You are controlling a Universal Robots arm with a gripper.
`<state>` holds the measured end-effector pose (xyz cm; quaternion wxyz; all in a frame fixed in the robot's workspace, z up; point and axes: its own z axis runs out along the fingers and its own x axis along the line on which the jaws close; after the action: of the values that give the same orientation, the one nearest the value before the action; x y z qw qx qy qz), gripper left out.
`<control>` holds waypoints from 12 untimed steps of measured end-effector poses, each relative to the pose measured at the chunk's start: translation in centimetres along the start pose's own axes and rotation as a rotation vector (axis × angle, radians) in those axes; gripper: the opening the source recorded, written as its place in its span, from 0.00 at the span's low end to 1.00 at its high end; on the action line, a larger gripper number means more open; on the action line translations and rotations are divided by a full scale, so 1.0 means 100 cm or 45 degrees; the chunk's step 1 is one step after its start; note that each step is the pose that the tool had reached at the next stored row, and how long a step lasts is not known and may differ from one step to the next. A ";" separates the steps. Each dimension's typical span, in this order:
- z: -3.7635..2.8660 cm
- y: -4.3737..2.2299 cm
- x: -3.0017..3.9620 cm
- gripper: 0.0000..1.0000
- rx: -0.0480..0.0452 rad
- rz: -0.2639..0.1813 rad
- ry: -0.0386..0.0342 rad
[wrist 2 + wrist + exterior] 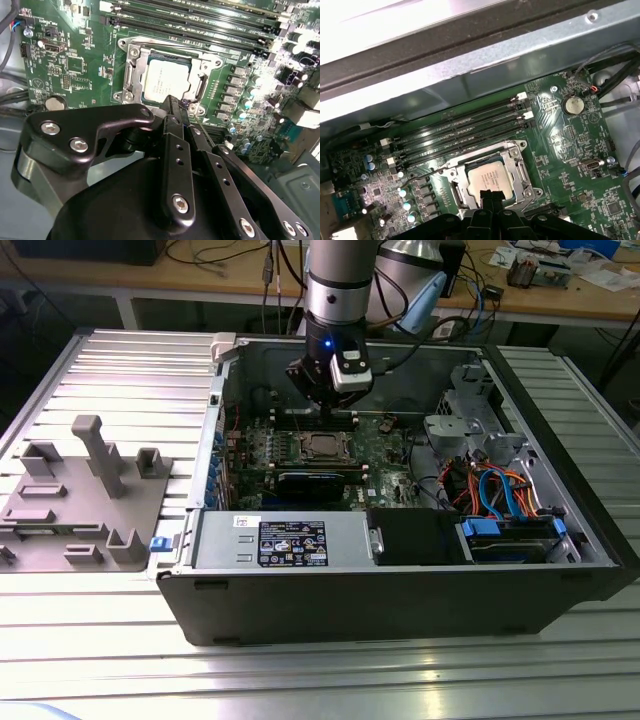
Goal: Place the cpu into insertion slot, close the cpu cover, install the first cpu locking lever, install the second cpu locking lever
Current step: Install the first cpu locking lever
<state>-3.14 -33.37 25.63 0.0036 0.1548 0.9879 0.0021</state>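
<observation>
At the exterior view's left, a grey fixture tray [90, 490] lies on the slatted table [320, 680], well apart from the work. Moving right, we come to the open computer case [400, 600]. The arm drops in from the upper centre of the frame and its gripper [332, 405] hangs just above the insertion slot [325, 447] on the green motherboard [385, 455]. Further right sit the drive cage and its orange and blue cables [500, 490], which play no part in this.

In the second wrist view the cpu [167, 77] lies flat in the slot. The cpu cover [134, 75] appears to be folded down around it, with the silvery top showing through its window. The fingers [172, 120] are drawn together with no gap that we can see, and their tips hover above the socket. They neither pinch a thin lever wire there nor press against it.

Since the chip is seated and the cover is down, we judge that the work has reached the locking levers. Neither of the two levers is in hand.

In our view this step calls for a short, well-guided push that gets the thin wire under the tips and stays clear of the memory slots [200, 25] and the small capacitors [247, 102] beside the socket.
</observation>
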 end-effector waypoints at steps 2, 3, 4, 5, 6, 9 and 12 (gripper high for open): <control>0.0000 0.0000 0.0000 0.11 0.000 -0.030 0.0002; 0.0000 0.0000 0.0000 0.11 0.000 -0.042 0.0002; 0.0000 0.0000 0.0000 0.11 0.000 -0.055 0.0002; 0.0000 0.0000 0.0000 0.11 0.000 -0.070 0.0004; 0.0000 0.0000 0.0000 0.11 -0.001 -0.086 0.0004; 0.0000 0.0000 0.0000 0.11 -0.001 -0.123 0.0006; 0.0000 0.0001 0.0000 0.11 -0.001 -0.177 0.0009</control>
<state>-3.14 -33.37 25.63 0.0035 0.0859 0.9963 0.0023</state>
